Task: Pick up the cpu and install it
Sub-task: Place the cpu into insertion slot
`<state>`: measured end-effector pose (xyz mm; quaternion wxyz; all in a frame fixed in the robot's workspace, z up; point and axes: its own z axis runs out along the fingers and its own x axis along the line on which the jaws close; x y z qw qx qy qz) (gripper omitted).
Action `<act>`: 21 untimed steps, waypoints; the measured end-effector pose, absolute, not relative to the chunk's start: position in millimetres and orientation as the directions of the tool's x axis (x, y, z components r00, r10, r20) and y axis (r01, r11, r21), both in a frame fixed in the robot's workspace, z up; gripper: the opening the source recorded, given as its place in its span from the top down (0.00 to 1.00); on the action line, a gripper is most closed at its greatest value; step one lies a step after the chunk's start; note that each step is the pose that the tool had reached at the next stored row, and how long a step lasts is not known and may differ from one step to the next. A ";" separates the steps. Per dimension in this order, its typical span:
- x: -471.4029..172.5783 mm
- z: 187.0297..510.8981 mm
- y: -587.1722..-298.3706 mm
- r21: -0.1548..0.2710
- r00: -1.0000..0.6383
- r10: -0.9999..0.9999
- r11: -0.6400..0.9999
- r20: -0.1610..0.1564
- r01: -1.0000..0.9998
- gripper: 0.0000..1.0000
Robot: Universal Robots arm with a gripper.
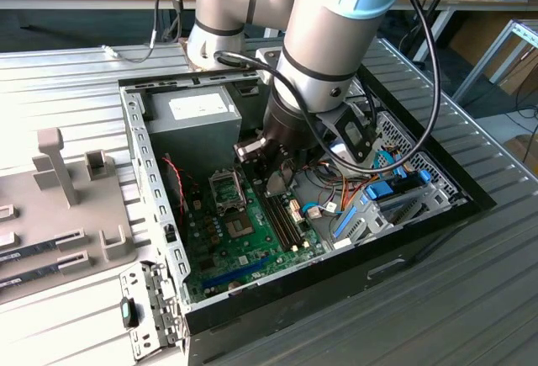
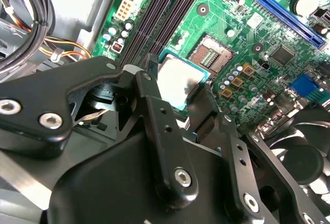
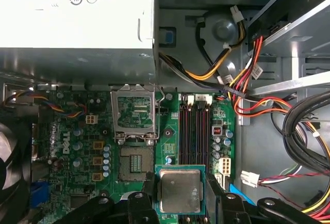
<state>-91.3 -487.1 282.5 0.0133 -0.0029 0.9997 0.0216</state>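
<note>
The cpu [image 3: 179, 190] is a small square chip with a shiny silver top, held between my gripper's black fingers [image 3: 149, 189]. My gripper [image 3: 180, 195] is shut on it. In the second wrist view the cpu [image 2: 174, 81] sits in the gripper [image 2: 176, 94] above the green motherboard, just beside the bare socket [image 2: 209, 53]. In the first wrist view the socket [image 3: 136, 165] lies open, its hinged metal frame [image 3: 135, 113] flipped back. In the exterior view the gripper [image 1: 273, 179] hangs low inside the computer case, to the exterior view's right of the socket [image 1: 239, 227].
The grey power-supply box [image 1: 197, 114] fills the case's far corner. Black memory slots [image 3: 196, 126] run beside the socket. Bundles of coloured cables [image 3: 268, 105] and a blue drive bracket [image 1: 378, 198] crowd the exterior view's right. A black fan [image 2: 301, 154] sits near the board's edge. A parts tray [image 1: 59, 206] stands outside the case.
</note>
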 end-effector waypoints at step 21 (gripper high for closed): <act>-98.3 274.7 -486.0 0.043 -1.000 -0.005 0.999 -0.027 -0.006 0.53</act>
